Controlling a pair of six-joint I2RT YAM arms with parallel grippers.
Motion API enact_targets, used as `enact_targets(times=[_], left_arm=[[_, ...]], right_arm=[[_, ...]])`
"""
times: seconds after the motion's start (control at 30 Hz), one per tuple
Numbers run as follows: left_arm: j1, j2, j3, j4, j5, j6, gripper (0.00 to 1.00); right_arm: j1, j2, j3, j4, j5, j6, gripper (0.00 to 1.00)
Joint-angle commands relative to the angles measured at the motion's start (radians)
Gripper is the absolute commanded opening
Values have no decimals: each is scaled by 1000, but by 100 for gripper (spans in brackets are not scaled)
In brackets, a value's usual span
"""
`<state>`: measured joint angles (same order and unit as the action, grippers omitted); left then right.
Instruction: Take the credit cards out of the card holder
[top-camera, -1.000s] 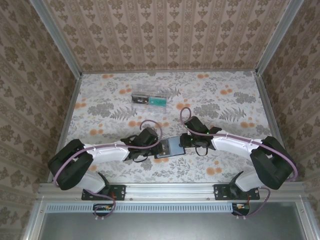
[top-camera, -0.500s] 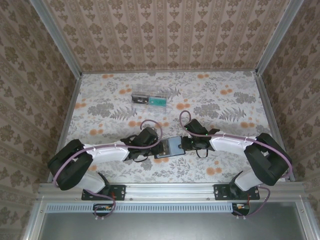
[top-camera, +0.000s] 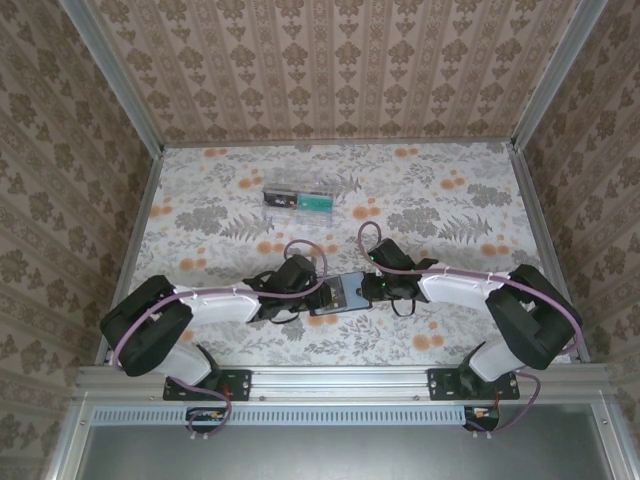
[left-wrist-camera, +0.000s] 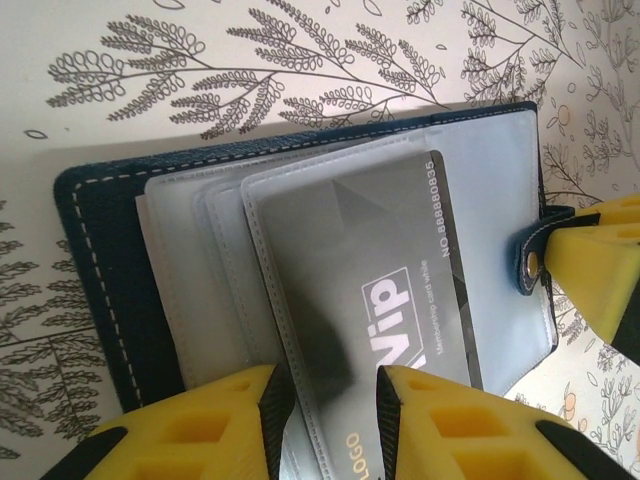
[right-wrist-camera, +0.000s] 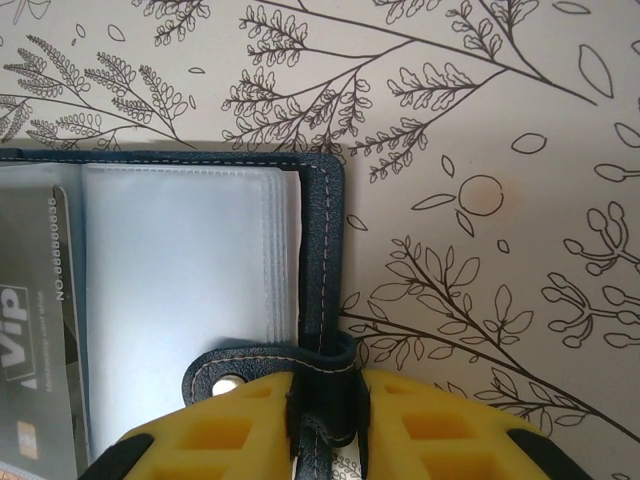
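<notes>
1. Card holder (top-camera: 340, 293), seen from the top view, lies open and face up on the bench (top-camera: 450, 200), near the front edge and between our two tools. Its long axis runs roughly left to right, with the right end a little farther from the bases. Our left tool (top-camera: 313, 298) sits at its left end and our right tool (top-camera: 367, 290) at its right end. A clear plastic box (top-camera: 297, 198) lies well apart, farther back.

2. From the left wrist we see the dark stitched cover (left-wrist-camera: 110, 270), a fan of clear sleeves (left-wrist-camera: 490, 200), and a grey VIP card (left-wrist-camera: 400, 250) inside the uppermost sleeve. The card's long axis runs down the picture toward the left tool, and its near end lies between the yellow pads (left-wrist-camera: 220, 420). The jaws stand narrowly parted over the sleeve, and we see nothing pinched. The holder's tab end points to the right of the picture.

3. From the right wrist, the right tool stands part open around the holder's edge at the closure tab (right-wrist-camera: 260, 362). We judge it is not gripping the holder.

4. We judge the step in hand to be freeing the first card, since the VIP card is not yet out. The next move calls for catching the card's near end rather than the sleeve. It should then slide out along its long axis.
</notes>
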<state>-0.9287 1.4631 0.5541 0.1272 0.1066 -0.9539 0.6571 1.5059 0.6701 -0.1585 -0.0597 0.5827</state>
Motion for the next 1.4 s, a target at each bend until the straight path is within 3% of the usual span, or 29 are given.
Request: enact_targets(times=[0.0, 0.3, 0.5, 0.63, 0.87, 1.0, 1.37], left_arm=[[-6, -31, -10, 49, 33, -7, 33], [-7, -27, 3, 13, 21, 4, 33], [-6, 10, 2, 13, 21, -1, 31], [-7, 22, 0, 8, 16, -2, 31], [-6, 28, -1, -3, 10, -6, 30], [-7, 28, 3, -16, 7, -3, 29], [-7, 29, 2, -16, 9, -3, 28]], right_arm=[[12, 27, -18, 19, -30, 16, 24], [12, 21, -14, 18, -25, 17, 25], [12, -108, -22, 10, 20, 26, 25], [14, -169, -9, 28, -45, 31, 26], [62, -127, 34, 50, -92, 50, 24], [62, -50, 46, 97, -179, 80, 21], [11, 91, 34, 186, -285, 160, 19]])
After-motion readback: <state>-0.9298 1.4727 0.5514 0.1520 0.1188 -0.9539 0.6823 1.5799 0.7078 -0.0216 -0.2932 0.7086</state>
